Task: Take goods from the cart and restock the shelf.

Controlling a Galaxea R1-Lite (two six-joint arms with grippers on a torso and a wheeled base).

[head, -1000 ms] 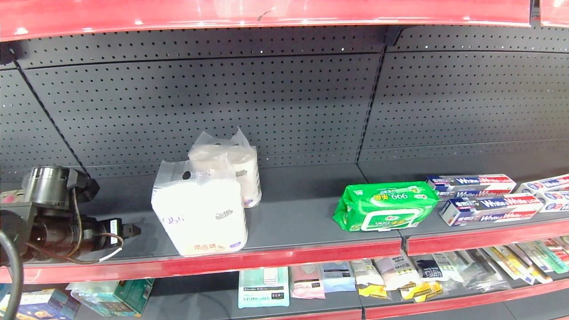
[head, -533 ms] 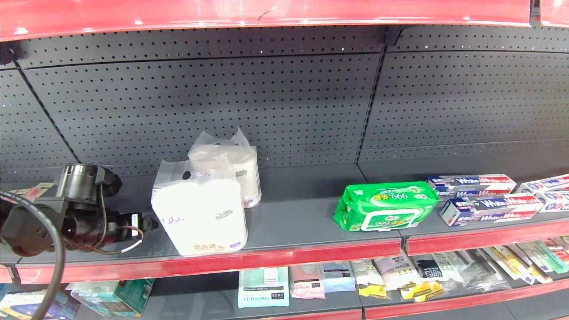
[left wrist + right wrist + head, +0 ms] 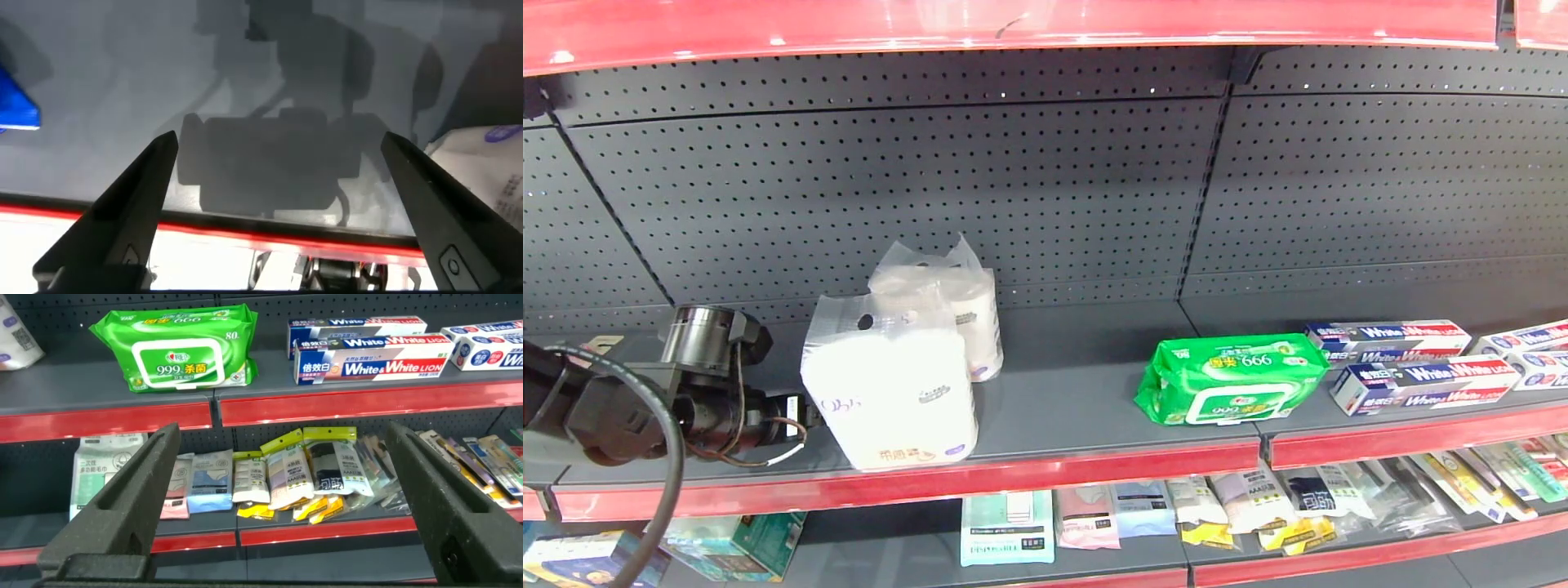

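Observation:
A white pack of toilet paper (image 3: 890,392) stands at the front of the grey shelf (image 3: 1078,384). A second clear-wrapped pack of rolls (image 3: 968,314) stands just behind it. My left gripper (image 3: 805,412) lies low over the shelf, close against the left side of the front pack. In the left wrist view that gripper (image 3: 279,143) is open over bare shelf, with nothing between its fingers and the pack's corner (image 3: 490,163) beside one finger. My right gripper (image 3: 283,433) is open and empty, facing the shelves from a distance.
A green wipes pack (image 3: 1229,377) (image 3: 176,345) and toothpaste boxes (image 3: 1405,359) (image 3: 372,355) lie to the right on the same shelf. Small hanging packets (image 3: 1258,506) (image 3: 278,478) line the shelf below. A blue item (image 3: 16,106) lies near the left gripper.
My left arm has slid to the right along the shelf, bringing its gripper up against the front toilet paper pack. The packs have not moved.

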